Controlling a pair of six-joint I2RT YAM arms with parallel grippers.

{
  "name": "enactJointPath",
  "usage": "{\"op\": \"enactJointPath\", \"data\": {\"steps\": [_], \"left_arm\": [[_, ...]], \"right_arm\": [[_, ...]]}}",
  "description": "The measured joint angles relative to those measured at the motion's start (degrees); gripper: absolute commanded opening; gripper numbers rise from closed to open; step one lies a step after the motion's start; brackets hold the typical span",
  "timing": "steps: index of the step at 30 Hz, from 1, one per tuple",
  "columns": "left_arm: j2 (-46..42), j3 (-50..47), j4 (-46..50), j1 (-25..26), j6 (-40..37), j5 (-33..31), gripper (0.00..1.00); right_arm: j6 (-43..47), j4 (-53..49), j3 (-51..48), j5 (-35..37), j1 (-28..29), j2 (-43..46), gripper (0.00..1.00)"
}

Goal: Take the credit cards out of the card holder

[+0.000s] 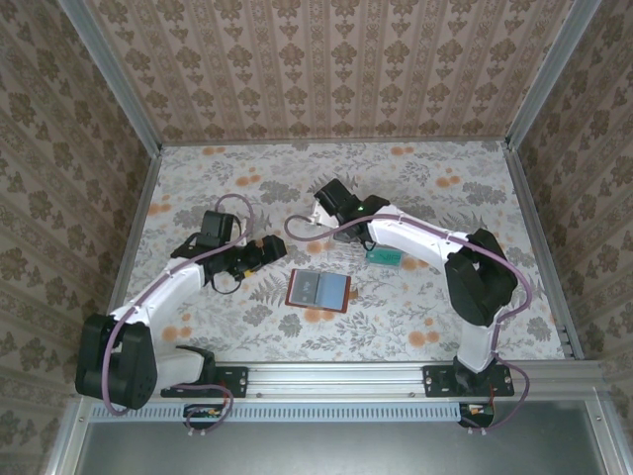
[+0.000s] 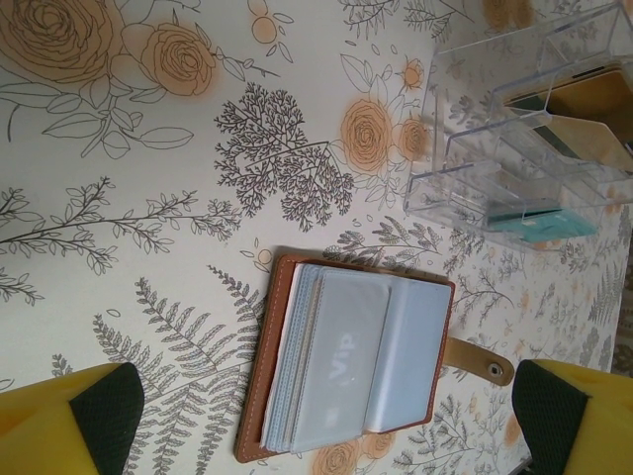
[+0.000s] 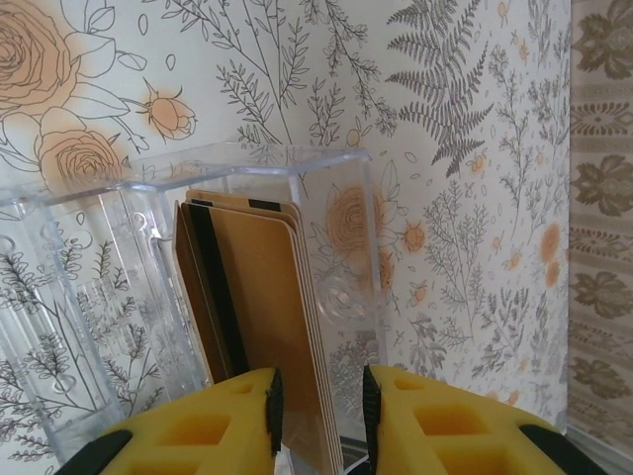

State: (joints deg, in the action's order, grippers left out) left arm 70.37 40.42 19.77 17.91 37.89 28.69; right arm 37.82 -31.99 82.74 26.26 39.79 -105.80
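Editor: Overhead, what stage is this?

Stringer: Top external view: card holder (image 1: 318, 290) lies open mid-table, between the arms. Right gripper (image 1: 339, 234) hangs over a clear plastic tray (image 1: 384, 255) just beyond. Left gripper (image 1: 265, 255) waits beside the holder, apart from it. My read: cards are about to be taken out of the tray.

Editor: Left wrist?

Stringer: Left fingers (image 2: 59, 426) spread wide, holding nothing. One holder below, pale sleeves (image 2: 341, 366) showing, one marked "Vip"; whether cards sit inside them I cannot tell. One tray, one teal item (image 2: 542, 223) in its front slot.

Editor: Right wrist?

Stringer: Credit cards (image 3: 262, 327), tan, stand upright in one tray compartment. Three or four edges, hard to count. Right fingers (image 3: 223, 421) flank the stack's near edge closely; pinching or loose, I cannot tell.

Editor: Next?

Stringer: Probably grip the stack and lift it clear, then go to the holder. The left may need to pin it.
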Motion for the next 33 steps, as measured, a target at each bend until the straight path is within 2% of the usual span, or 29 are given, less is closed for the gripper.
{"op": "enactJointPath", "data": {"steps": [3,7,16,33], "left_arm": [[-0.2,-0.3,0.0,0.0,0.0,0.0,1.00],[-0.3,-0.4,0.0,0.0,0.0,0.0,1.00],[-0.3,-0.4,0.0,0.0,0.0,0.0,1.00],[-0.3,-0.5,0.0,0.0,0.0,0.0,1.00]], "right_arm": [[-1.7,-0.4,0.0,-0.9,-0.5,0.9,0.36],[-3.7,-2.1,0.0,-4.0,-0.9,1.8,0.49],[-5.3,-3.9,0.0,-6.3,-1.0,1.6,0.47],[-5.7,-1.2,0.1,-0.5,-2.0,-1.7,0.45]]}}
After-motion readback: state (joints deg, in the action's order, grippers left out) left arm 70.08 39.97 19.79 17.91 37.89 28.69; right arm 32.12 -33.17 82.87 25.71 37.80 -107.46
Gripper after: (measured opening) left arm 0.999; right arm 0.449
